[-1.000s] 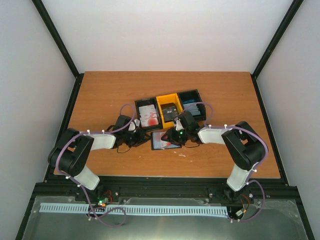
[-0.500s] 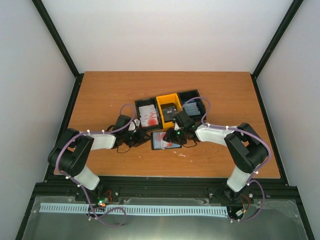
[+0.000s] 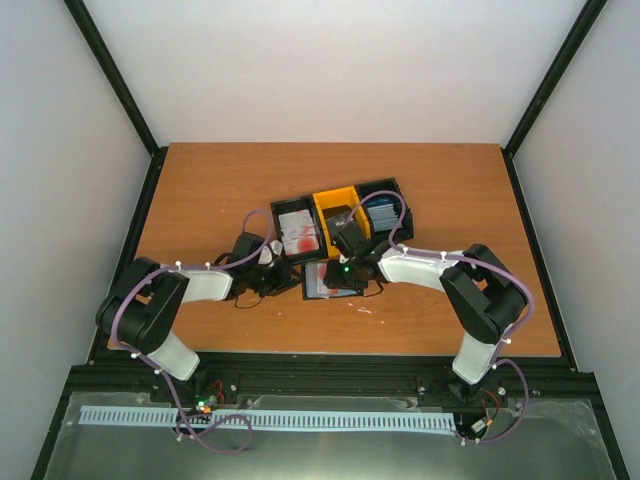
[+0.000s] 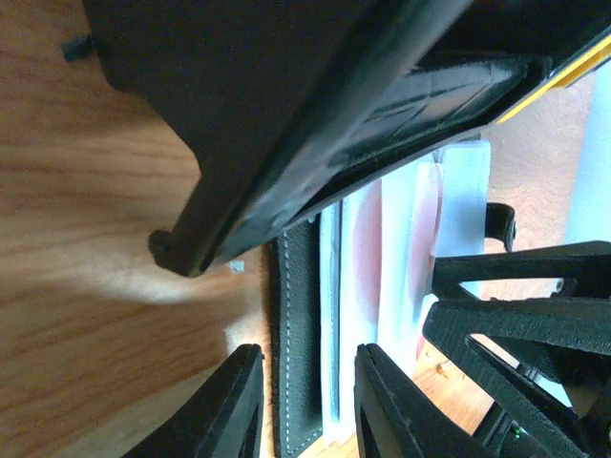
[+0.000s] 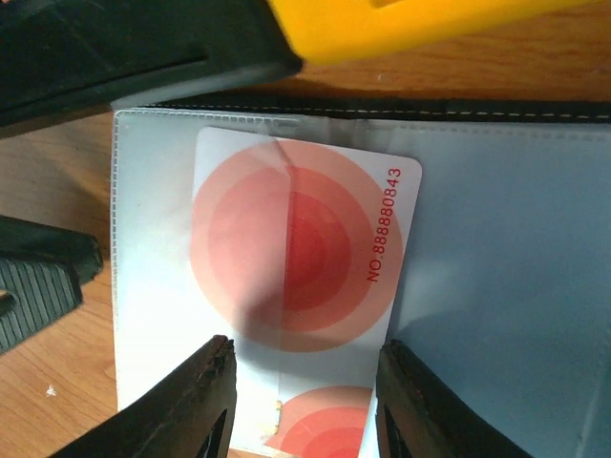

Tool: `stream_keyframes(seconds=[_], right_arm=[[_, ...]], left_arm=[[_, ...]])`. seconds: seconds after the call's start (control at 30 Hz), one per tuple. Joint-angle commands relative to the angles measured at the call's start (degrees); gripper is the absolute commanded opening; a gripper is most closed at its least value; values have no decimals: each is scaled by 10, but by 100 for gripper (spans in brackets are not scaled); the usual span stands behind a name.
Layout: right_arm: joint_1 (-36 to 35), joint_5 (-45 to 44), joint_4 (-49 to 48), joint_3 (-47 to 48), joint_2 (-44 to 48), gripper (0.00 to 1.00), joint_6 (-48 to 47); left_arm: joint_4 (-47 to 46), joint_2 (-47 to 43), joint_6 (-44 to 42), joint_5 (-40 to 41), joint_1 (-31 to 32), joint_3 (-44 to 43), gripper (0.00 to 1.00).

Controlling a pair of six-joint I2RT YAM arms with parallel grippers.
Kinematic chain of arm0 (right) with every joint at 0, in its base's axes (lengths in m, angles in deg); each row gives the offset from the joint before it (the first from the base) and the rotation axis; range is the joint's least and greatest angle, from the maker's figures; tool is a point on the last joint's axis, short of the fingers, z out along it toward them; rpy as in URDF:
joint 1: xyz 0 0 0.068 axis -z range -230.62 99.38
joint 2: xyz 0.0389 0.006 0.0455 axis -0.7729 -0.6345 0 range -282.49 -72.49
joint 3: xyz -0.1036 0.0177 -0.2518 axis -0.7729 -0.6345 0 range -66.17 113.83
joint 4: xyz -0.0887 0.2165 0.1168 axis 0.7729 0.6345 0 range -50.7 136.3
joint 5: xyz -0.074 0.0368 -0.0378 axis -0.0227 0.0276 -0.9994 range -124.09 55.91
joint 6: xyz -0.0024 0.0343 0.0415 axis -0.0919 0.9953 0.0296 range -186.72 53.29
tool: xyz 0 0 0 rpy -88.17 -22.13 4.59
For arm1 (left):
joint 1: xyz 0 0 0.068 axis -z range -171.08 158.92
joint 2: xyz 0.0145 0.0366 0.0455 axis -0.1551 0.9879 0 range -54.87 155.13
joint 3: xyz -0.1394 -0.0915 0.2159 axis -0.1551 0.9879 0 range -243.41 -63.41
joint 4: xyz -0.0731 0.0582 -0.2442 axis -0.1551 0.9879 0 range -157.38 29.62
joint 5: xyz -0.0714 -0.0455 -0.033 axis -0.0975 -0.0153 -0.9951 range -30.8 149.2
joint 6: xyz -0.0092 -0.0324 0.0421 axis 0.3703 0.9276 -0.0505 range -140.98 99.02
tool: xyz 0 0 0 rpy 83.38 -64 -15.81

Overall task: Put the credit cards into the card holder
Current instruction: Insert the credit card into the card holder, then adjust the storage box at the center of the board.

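The card holder (image 3: 328, 281) lies open on the table in front of the bins, pale lining up. In the right wrist view a white credit card with a red blotch (image 5: 301, 248) lies on the lining (image 5: 516, 286); its left half looks paler, as if under a clear pocket. A second red blotch on it shows below the first. My right gripper (image 3: 345, 266) (image 5: 305, 410) is open just above this card. My left gripper (image 3: 286, 278) (image 4: 310, 405) is open, its jaws either side of the holder's black stitched edge (image 4: 301, 324).
Three bins stand side by side just behind the holder: a black one with white and red cards (image 3: 296, 232), a yellow one with dark cards (image 3: 338, 216), and a black one with blue cards (image 3: 383, 212). The bins overhang closely in both wrist views (image 4: 286, 114) (image 5: 401, 29).
My right gripper has moved left and a little toward the bins, over the open holder. My left gripper has edged slightly right at the holder's edge.
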Motion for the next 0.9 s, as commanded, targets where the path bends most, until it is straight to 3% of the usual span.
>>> stream_keyframes(seconds=[0.0,0.2,0.5,0.7,0.87], right_arm=[[-7,22,-16,7,-23,41,4],[-7,23,-37,13,-28,41,7],[-7,-79,15,44,-30,45,-18],[-7,-52,1,51,-48,44,-29],[-7,-40,-9,42,-53,44,-27]], left_arm=[[-7,7,6,-10,22,-4,28],[-7,11,5,-10,22,-8,28],[13,-30,26,48,22,7,29],[-5,-56,19,90,22,-5,27],[34,-4,5,132,21,-72,20]])
